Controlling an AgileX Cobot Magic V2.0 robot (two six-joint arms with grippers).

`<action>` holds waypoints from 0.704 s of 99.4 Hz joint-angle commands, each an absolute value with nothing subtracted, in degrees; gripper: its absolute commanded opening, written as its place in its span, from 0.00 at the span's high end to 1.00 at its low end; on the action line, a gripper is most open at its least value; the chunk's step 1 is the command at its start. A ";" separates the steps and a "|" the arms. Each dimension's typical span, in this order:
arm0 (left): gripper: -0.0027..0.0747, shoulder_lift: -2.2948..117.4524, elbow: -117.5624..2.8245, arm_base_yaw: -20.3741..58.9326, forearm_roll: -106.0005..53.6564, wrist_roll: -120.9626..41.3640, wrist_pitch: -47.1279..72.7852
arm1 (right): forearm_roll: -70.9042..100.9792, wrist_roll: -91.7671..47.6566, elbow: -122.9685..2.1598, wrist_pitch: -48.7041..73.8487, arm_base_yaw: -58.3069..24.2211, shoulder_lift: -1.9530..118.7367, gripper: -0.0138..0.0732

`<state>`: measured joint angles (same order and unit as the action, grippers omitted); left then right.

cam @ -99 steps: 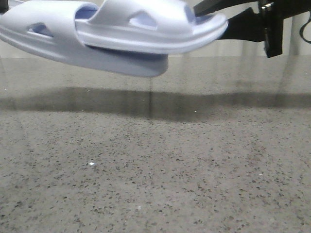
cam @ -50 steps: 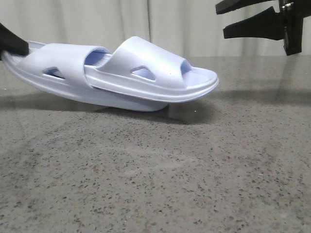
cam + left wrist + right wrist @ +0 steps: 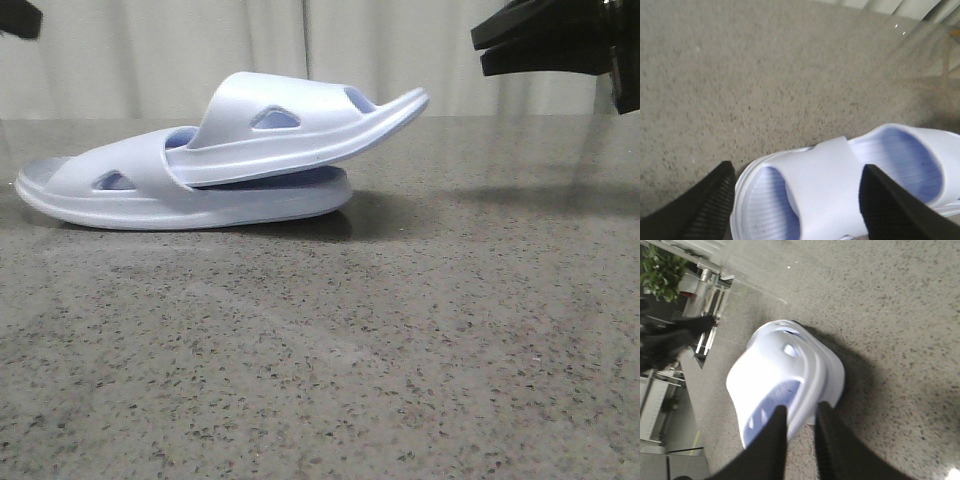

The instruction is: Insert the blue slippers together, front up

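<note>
The two blue slippers lie nested on the table. The lower slipper [image 3: 130, 195] rests flat. The upper slipper [image 3: 300, 130] is pushed under its strap and tilts up to the right. My left gripper [image 3: 18, 18] shows only as a black tip at the top left. In the left wrist view it [image 3: 795, 200] is wide open above a slipper's strap [image 3: 825, 185], its fingers apart from the slipper. My right gripper [image 3: 478, 48] hangs up high at the right, away from the slippers. Its fingers [image 3: 777, 430] are narrowly parted and empty, with the nested pair [image 3: 785, 375] beyond them.
The speckled grey stone tabletop [image 3: 400, 350] stretches around the slippers. Pale curtains [image 3: 150, 50] hang behind the table. The right wrist view shows a plant [image 3: 660, 270] and metal furniture beyond the table edge.
The nested slippers have come down from the air to rest on the table. My left gripper has let go and risen. My right gripper has drawn away to the right.
</note>
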<state>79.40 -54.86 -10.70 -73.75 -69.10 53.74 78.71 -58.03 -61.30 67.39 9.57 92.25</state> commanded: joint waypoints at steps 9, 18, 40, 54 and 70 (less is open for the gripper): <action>0.75 70.10 -57.73 -11.94 -76.62 -68.77 56.56 | 78.21 -58.94 -63.00 72.57 9.86 85.79 0.94; 0.94 66.05 -57.73 -10.59 -75.91 -68.77 54.82 | 76.34 -58.94 -62.88 69.65 8.72 82.14 0.93; 0.95 56.44 -56.65 -4.05 -70.80 -65.96 40.07 | 72.65 -58.94 -58.94 52.08 1.81 69.88 0.93; 0.95 50.63 -53.95 2.03 -67.27 -64.54 31.57 | 72.57 -58.94 -50.57 34.60 -7.23 60.90 0.93; 0.95 43.60 -47.90 9.35 -63.64 -64.54 21.13 | 71.14 -58.94 -39.95 15.05 -18.49 51.25 0.93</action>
<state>47.36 -49.46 5.92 -63.51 -65.14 29.06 69.99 -58.03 -43.32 27.48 -13.48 56.60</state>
